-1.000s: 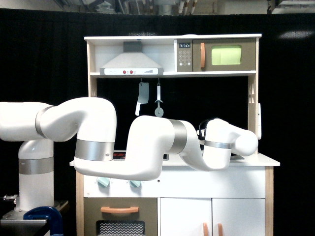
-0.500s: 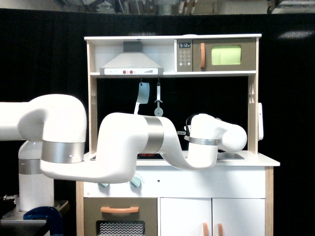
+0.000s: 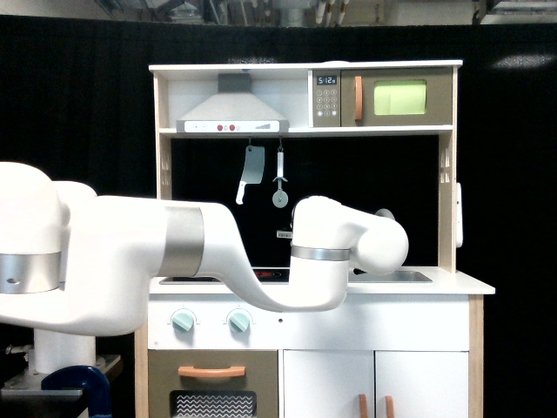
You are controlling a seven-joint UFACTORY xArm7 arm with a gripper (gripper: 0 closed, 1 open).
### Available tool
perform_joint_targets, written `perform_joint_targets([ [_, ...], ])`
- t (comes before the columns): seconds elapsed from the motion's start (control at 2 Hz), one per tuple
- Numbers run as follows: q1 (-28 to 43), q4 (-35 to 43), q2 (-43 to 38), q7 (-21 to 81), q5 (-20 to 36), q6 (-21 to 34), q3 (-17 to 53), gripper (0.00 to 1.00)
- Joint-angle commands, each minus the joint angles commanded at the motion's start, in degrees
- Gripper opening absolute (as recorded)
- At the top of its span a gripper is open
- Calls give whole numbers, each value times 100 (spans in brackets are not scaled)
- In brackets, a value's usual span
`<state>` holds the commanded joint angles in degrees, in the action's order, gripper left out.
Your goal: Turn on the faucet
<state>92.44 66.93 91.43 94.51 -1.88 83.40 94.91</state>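
Observation:
Only a small grey curve of the faucet [image 3: 384, 212] peeks out above the arm's white wrist [image 3: 348, 242], over the sink [image 3: 409, 276] at the exterior view's right end of the toy kitchen counter. The faucet's base and lever are hidden behind the wrist. The gripper itself is hidden too, on the far side of that wrist, so its fingers cannot be seen. The big white arm reaches in from the exterior view's left and crosses in front of the counter.
The stove top [image 3: 265, 275] lies left of the sink, with two teal knobs [image 3: 183, 321] below it. A toy cleaver [image 3: 251, 171] and another utensil [image 3: 280, 187] hang under the shelf. Hood [image 3: 231, 113] and microwave [image 3: 396, 97] sit above. The kitchen's right post [image 3: 446, 218] bounds the sink.
The arm has swung toward the exterior view's left; the wrist moved from in front of the sink's right side to the counter's middle, uncovering the sink and both knobs.

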Motion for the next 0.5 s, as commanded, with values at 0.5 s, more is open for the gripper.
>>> perform_joint_targets([
  [0.5,-651,-118,46,31,-117,526,74,100],
])
